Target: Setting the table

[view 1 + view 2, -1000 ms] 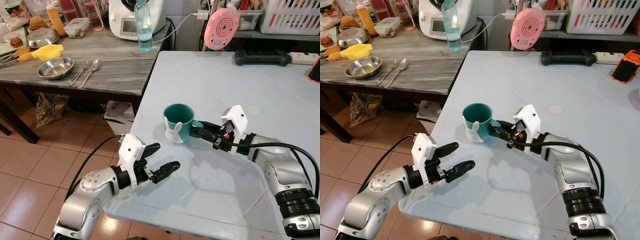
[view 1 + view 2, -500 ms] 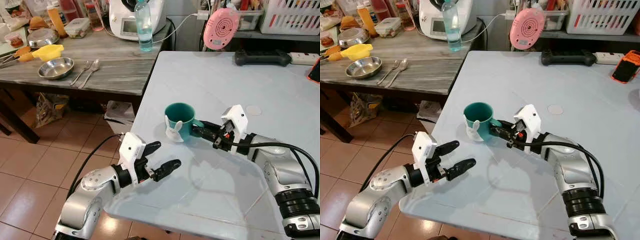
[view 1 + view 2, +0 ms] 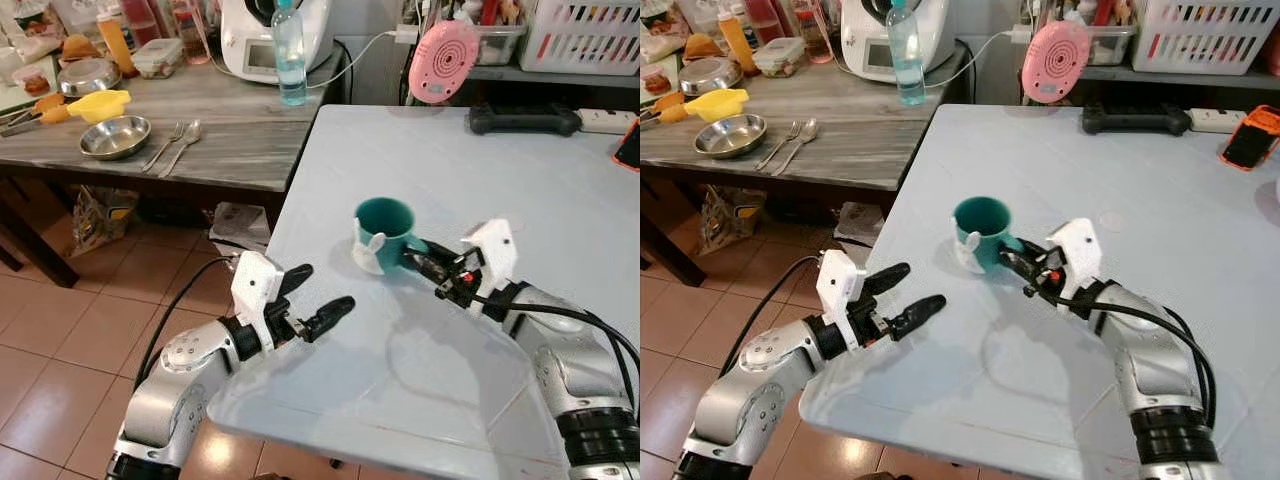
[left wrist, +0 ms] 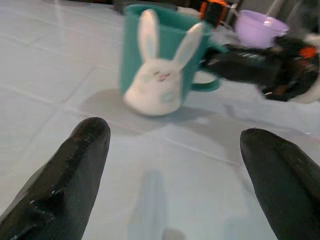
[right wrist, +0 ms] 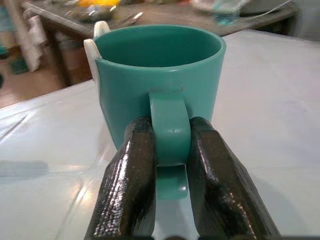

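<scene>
Teal mug (image 3: 384, 228) with white bunny face sits upright on the pale blue table (image 3: 560, 190), toward its left edge, roughly mid-depth. Bunny faces the robot's left arm.

Right gripper (image 5: 170, 150): both black fingers pinched on the mug's handle, one each side, handle squeezed between them. Right forearm lies low over the table, reaching from the near right toward the mug, white wrist block (image 3: 490, 250) just behind the fingers.

Left gripper (image 3: 312, 300): fingers spread wide, holding nothing. It hovers at the table's near left edge, pointing across at the mug, well apart from it. Left elbow is bent, off the table over the tiled floor (image 3: 60, 330).

Vs 1.0 s ago: mug and right gripper sit further right and a bit further up in the head views, closer to the round mark on the table, while the wooden side table barely moved in frame, so mug has travelled toward the table's middle, grip on handle unchanged. Left gripper about the same spot and still spread.

Wooden side table (image 3: 230, 130) on the left carries a steel bowl (image 3: 114, 136), fork and spoon (image 3: 178, 143), water bottle (image 3: 290, 52).
</scene>
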You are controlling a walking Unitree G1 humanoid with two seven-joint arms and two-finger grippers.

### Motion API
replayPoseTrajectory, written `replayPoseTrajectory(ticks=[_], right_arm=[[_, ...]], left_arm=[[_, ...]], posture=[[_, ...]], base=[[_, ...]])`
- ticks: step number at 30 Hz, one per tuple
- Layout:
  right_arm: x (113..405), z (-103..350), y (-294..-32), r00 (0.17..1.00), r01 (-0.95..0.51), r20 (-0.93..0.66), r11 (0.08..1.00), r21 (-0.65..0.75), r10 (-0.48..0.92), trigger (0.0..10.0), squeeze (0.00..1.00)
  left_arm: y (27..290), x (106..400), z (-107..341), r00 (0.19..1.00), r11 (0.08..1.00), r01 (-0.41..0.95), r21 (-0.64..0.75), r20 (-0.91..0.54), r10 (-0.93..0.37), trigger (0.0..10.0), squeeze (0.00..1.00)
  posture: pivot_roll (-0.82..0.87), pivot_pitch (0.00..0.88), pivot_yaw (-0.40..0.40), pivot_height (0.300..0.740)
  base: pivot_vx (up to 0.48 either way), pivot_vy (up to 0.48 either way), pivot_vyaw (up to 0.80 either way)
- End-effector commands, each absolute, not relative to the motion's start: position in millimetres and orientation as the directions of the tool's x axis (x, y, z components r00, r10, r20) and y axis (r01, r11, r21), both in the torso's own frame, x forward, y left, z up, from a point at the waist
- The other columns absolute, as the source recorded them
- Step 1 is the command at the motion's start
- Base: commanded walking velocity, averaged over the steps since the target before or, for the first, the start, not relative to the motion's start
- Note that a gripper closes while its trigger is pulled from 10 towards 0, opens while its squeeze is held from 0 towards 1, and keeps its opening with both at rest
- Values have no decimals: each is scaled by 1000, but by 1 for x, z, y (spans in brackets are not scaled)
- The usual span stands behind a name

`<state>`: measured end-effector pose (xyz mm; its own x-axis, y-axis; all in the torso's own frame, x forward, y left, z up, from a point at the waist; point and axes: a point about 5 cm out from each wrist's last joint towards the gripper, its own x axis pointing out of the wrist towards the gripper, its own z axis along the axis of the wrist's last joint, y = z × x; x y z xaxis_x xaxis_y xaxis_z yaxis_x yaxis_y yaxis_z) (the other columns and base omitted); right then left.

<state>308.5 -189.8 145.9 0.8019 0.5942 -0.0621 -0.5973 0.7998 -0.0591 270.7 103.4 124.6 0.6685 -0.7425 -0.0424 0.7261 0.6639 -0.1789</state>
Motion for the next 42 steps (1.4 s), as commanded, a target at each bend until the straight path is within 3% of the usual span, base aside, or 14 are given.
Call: replayPoseTrajectory(ticks=[1,2,8,9,10,11,12,17,24,42], right_arm=[[306,159,-192,849,-525,14,847,-79,528,0,0],[301,162,-194,892,-445,55,894,-59,448,0,0],[290,155,-188,945,-312,91,949,-37,314,0,0],[287,153,-185,963,-244,106,969,-38,247,3098,0],[287,153,-185,963,-244,106,969,-38,247,3098,0],[286,152,-184,970,-214,110,976,-30,216,8471,0],[284,150,-182,977,-179,110,984,-17,180,10000,0],[278,138,-166,991,-114,72,993,18,112,10000,0],[279,136,-155,990,-128,66,992,18,127,10000,0],[287,138,-168,998,-34,59,997,68,30,10000,0]], left_arm=[[117,280,120,756,756,639,-139,-71,-651,10000,0],[123,288,117,820,821,561,-108,-68,-569,10000,0],[133,302,115,906,907,416,-64,-58,-420,10000,0],[135,305,115,915,917,394,-65,-63,-398,10000,0],[135,305,115,915,917,394,-65,-63,-398,10000,0],[135,305,115,917,918,391,-65,-63,-395,10000,0],[135,306,115,918,919,387,-69,-66,-392,10000,0],[137,312,113,930,931,359,-57,-60,-363,10000,0],[139,313,111,944,946,316,-74,-76,-321,10000,0],[135,315,107,938,942,319,-106,-105,-330,10000,0]], posture=[[-38,16,52,740],[-42,13,53,740],[-59,0,64,740],[-64,0,69,740],[-64,0,69,740],[-65,0,70,740],[-66,1,72,740],[-56,13,85,740],[-58,20,80,740],[-64,19,73,740]], base=[[0,0,0],[0,0,0],[0,0,0],[0,0,0],[0,0,0],[0,0,0],[0,0,0],[0,0,0],[0,0,-479],[0,0,-24]])
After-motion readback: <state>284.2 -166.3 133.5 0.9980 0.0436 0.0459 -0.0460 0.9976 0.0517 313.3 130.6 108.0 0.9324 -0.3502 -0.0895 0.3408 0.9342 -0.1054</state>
